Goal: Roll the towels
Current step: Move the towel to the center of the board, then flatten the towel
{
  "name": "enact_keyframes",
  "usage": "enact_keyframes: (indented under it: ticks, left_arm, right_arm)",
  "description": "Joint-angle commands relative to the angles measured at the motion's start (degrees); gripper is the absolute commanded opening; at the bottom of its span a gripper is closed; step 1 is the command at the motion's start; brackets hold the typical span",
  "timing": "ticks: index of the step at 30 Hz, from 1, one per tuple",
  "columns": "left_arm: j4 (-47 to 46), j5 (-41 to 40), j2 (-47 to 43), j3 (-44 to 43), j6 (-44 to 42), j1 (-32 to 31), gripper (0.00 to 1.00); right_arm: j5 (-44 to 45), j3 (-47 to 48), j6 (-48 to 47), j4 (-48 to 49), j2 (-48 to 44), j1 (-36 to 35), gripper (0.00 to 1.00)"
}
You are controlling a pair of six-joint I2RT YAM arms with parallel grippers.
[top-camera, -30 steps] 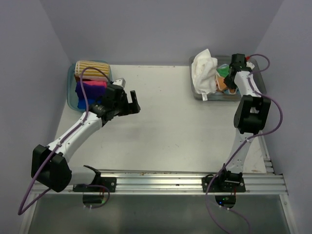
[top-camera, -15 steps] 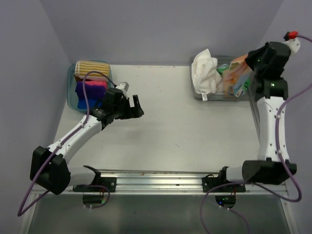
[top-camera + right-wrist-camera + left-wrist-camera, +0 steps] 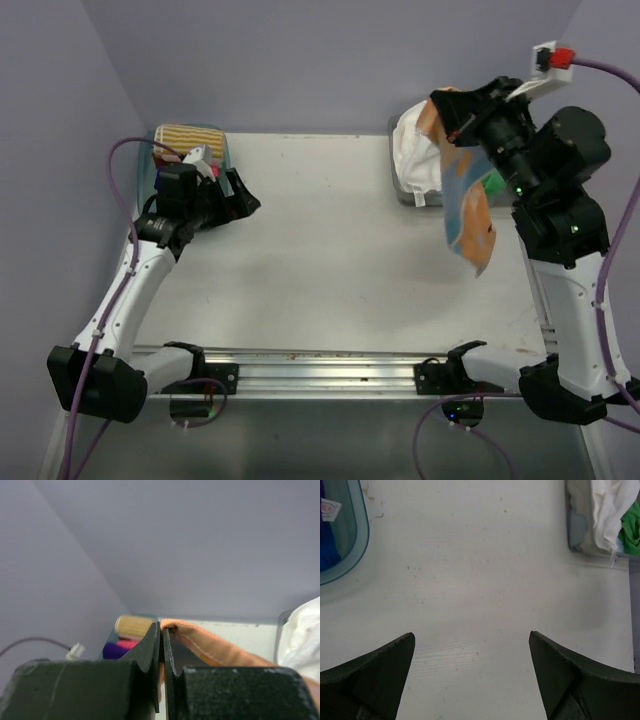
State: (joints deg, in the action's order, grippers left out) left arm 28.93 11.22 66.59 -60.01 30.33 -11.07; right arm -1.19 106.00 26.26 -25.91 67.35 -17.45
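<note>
- The right gripper (image 3: 161, 630) pinches the orange towel (image 3: 467, 210) at one edge, and it hangs above the table (image 3: 330, 260).
- The left gripper (image 3: 472, 645) has its fingers (image 3: 370, 677) wide apart and holds nothing.
- The towel looks soft, light and floppy; its corners seem best to hold.

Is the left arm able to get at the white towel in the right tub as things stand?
Possibly: the left gripper is open with bare table ahead to the white towel, though the hanging orange towel crowds that tub.
</note>
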Motion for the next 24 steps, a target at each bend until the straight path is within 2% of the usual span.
enact_keyframes:
  ticks: [1,2,3,5,7,8,9,10,12,13,14,15,18,20,21,23,24]
  left_arm:
    - [3.05,2.14,-2.43,-5.54,-1.94,2.27,1.0]
    - [3.41,2.05,-2.17,-6.17,-1.94,2.72,1.0]
    - [4.03,1.44,-1.99,-6.78,-1.76,3.24,1.0]
    - [4.91,0.65,-1.29,-7.4,-1.41,4.12,1.0]
    - [5.61,1.43,-0.24,-7.4,-1.59,4.48,1.0]
    - [6.14,1.52,0.9,-7.58,-1.59,4.57,1.0]
    - [6.75,1.61,1.43,-7.58,-1.5,4.57,0.99]
    - [7.28,1.7,1.7,-7.41,-1.41,4.65,1.0]
    - [7.11,1.7,1.62,-6.79,-1.32,4.65,1.0]
    - [6.85,1.7,1.53,-6.09,-1.41,4.65,1.0]
    - [6.76,1.96,1.44,-5.82,-1.93,4.74,1.0]
    - [6.76,2.13,1.44,-5.56,-2.37,4.66,1.0]
    - [6.67,5.02,1.53,-3.9,-3.52,4.57,1.0]
    - [5.62,6.96,1.18,-1.0,-3.78,4.13,0.99]
    - [5.18,7.58,1.0,0.14,-3.87,2.74,0.98]
    - [4.74,5.84,1.17,3.48,-2.82,-0.16,0.97]
    - [4.73,5.31,1.44,5.41,-2.38,-4.01,0.97]
  right_arm:
    - [-7.42,-2.01,-4.64,-4.84,3.57,-6.96,0.0]
    - [-6.55,-5.68,-5.34,-4.94,3.92,-9.68,0.0]
    - [-1.76,-7.71,-6.82,-5.03,4.97,-16.06,0.0]
    - [0.92,-14.63,-6.75,-3.55,6.82,-23.55,0.0]
    - [0.23,-19.92,-2.9,1.44,11.21,-26.57,0.0]
    - [-0.56,-24.56,-1.58,3.04,13.31,-27.71,0.06]
    - [-0.91,-26.09,0.96,4.02,15.25,-29.46,0.26]
    - [-3.27,-27.41,1.85,4.9,19.18,-30.0,0.37]
    - [-4.34,-30.31,4.57,6.4,21.32,-30.36,0.53]
    - [-4.35,-31.37,4.94,6.92,21.16,-30.27,0.57]
    - [-2.69,-33.46,5.03,6.93,20.54,-30.36,0.61]
    - [-0.76,-34.53,5.38,6.4,19.32,-30.27,0.7]
    - [5.92,-38.84,5.55,2.81,14.84,-28.7,0.7]
    - [8.21,-42.77,6.43,-1.58,11.77,-26.85,0.64]
    - [9.09,-44.54,7.74,-2.82,10.71,-24.49,0.58]
    - [9.45,-50.76,9.5,-5.11,7.2,-21.5,0.54]
    - [9.8,-52.63,9.86,-5.72,5.96,-21.13,0.54]
